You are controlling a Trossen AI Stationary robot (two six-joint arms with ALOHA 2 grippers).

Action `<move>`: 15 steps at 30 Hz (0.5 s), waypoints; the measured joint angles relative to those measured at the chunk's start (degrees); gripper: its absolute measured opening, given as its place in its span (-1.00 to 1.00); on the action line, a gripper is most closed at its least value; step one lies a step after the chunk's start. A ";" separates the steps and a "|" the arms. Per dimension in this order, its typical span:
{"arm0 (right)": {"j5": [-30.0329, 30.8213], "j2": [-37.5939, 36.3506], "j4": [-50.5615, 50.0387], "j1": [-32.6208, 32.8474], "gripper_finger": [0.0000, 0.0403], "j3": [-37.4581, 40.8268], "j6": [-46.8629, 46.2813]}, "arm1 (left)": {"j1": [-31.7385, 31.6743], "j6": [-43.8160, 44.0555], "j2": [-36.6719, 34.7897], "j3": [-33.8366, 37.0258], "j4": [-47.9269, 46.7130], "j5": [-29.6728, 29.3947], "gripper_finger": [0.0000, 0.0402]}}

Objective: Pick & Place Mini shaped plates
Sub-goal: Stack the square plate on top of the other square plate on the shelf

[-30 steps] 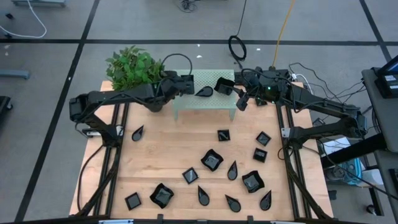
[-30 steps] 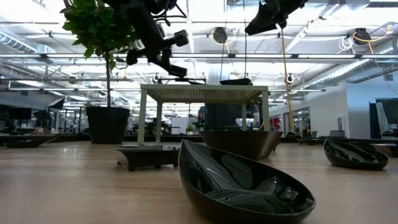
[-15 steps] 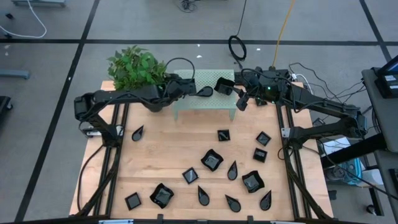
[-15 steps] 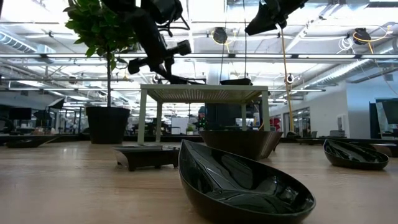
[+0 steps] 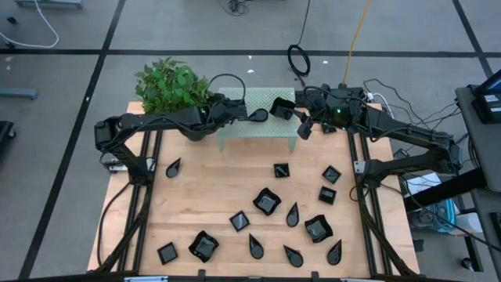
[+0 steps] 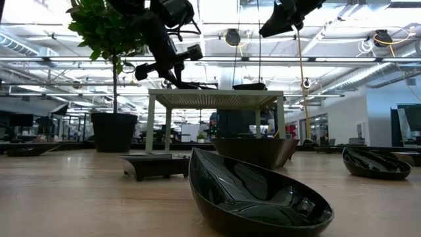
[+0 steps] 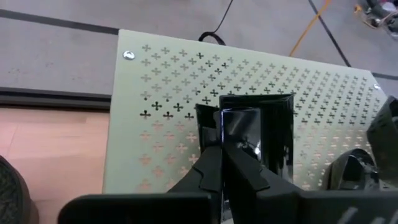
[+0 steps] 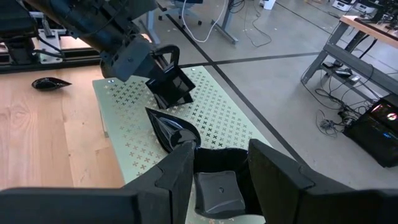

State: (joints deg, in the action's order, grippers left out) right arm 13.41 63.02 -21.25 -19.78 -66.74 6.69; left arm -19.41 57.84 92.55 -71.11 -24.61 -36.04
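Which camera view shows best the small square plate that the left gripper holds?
The left wrist view: the square plate fills the middle, pinched on edge by the left gripper above the perforated stand. The right wrist view shows it farther off; the high view shows it tiny; the low view hardly shows it.

Perforated stand (image 5: 258, 125) at table's (image 5: 203, 184) far edge, plant (image 5: 168, 84) to its left, mini plates (image 5: 267, 201) scattered nearer.

Stand (image 5: 258, 129) crowded by both arms; bare wood (image 5: 211, 176) before it.
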 joint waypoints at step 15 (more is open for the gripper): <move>0.00 0.00 0.01 -0.01 -0.30 0.00 0.00 | -0.60 -5.57 0.02 0.00 0.56 0.06 -0.69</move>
State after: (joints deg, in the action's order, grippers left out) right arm 13.41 63.02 -21.23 -19.79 -66.74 6.68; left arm -20.01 52.27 92.58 -71.11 -24.05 -35.99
